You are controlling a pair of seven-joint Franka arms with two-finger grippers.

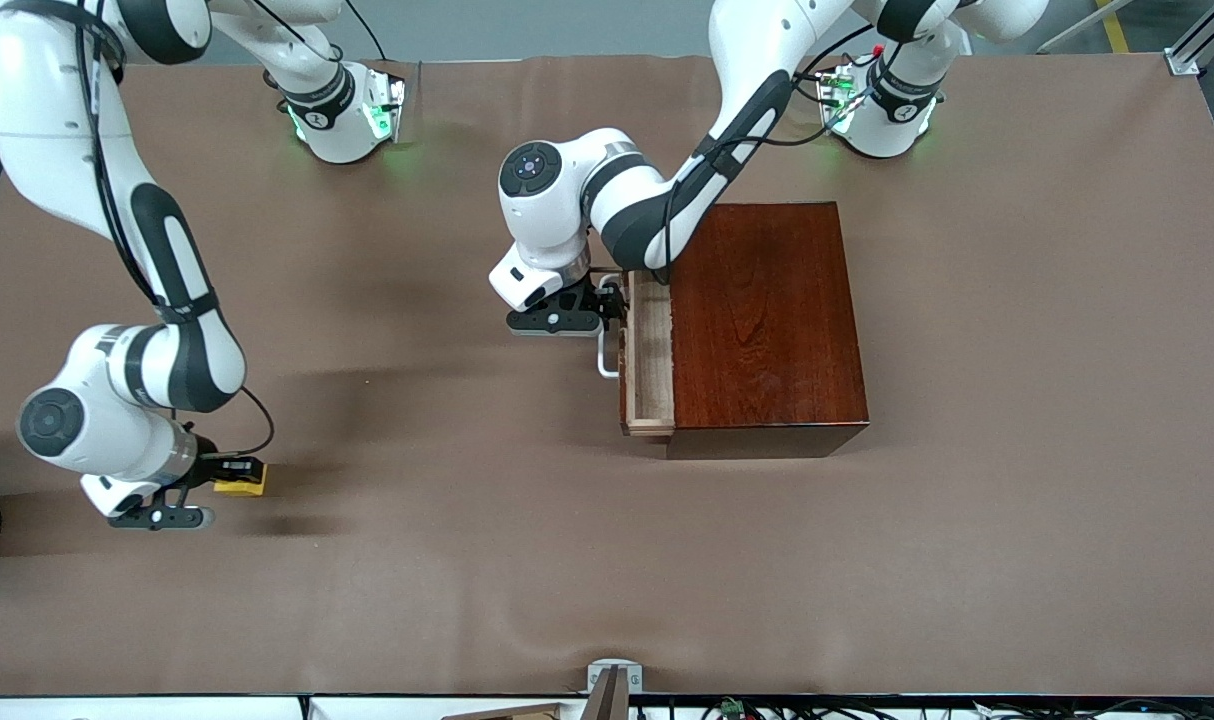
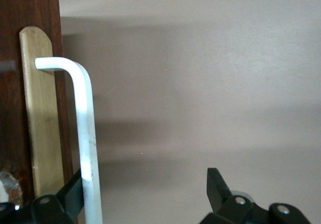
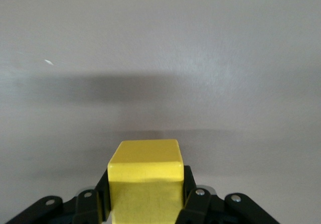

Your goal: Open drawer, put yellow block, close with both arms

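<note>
Brown table cloth [image 1: 1017, 400] carries the wooden box [image 1: 767, 320], its drawer [image 1: 649, 350] partly out toward the right arm's end, where the left gripper [image 1: 612, 300] spreads wide around the handle [image 1: 605, 360], while the right gripper [image 1: 229, 470] clamps the yellow block [image 1: 242, 487], the drawer's inside mostly hidden.

the worktop [image 1: 1017, 400] is plain matte brown. the wooden box [image 1: 767, 320] is glossy dark reddish-brown with visible grain. the drawer [image 1: 650, 360] shows pale light wood, and its handle [image 2: 85, 133] is white. the yellow block [image 3: 145, 176] is bright plain yellow. both arms [image 1: 657, 200] are white with black bands and green-lit bases.
</note>
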